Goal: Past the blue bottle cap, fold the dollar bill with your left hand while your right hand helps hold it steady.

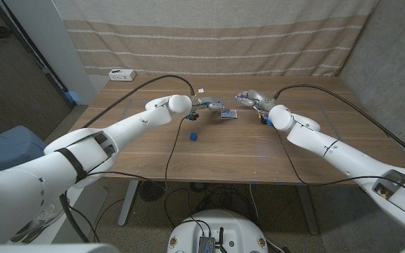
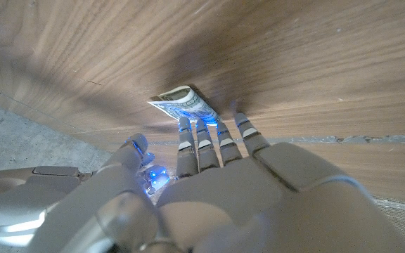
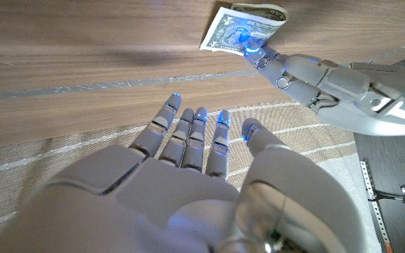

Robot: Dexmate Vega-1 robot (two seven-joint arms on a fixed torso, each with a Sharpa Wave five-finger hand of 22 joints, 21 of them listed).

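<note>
The dollar bill (image 1: pixel 228 114) lies on the wooden table (image 1: pixel 259 151) at about one o'clock from the blue bottle cap (image 1: pixel 194 136), well apart from it. The left hand (image 1: pixel 208 106), fingers spread, touches the bill's near edge with its fingertips (image 2: pixel 204 129). The right hand (image 1: pixel 250 99) hovers open at the bill's one to two o'clock, holding nothing. Recommended: right hand pins one end first; the left then lifts and creases evenly.
</note>
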